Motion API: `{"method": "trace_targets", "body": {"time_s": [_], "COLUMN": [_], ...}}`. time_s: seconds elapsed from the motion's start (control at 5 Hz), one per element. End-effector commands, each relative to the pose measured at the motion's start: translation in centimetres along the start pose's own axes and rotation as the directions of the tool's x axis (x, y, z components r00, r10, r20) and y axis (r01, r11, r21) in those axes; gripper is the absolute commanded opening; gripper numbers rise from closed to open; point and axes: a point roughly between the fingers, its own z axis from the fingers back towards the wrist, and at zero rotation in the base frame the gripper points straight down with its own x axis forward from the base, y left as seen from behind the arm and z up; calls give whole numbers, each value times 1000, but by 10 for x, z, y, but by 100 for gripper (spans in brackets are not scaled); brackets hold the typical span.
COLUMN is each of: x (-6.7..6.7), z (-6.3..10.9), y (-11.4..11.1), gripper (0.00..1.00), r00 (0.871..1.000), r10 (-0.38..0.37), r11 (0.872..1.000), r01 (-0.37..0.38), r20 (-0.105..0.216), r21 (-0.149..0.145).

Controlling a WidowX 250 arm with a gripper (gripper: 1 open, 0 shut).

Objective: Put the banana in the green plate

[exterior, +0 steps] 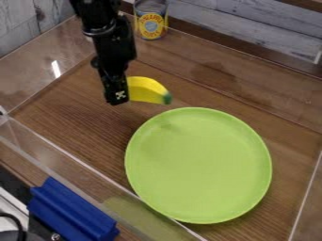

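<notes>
The claw pinches one end of the banana, whose body juts out to the right of it with the dark tip farthest away. The green plate lies below and to the right, apart from the fruit. Held by one end only (smooth plastic, by the look of it), the banana could swivel or slip out during the carry and drop short on the table.
</notes>
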Motion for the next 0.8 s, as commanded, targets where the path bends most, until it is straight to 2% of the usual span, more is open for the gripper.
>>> {"method": "trace_targets", "body": {"time_s": [0.0, 0.6], "x": [11, 29], "z": [15, 12], "y": [-21, -74], "gripper": [0, 0], "r00": [999, 994], "r10": [-30, -107], "r11": [999, 994], "r01": [29, 106], "r20": [31, 37], "r21": [34, 19]}}
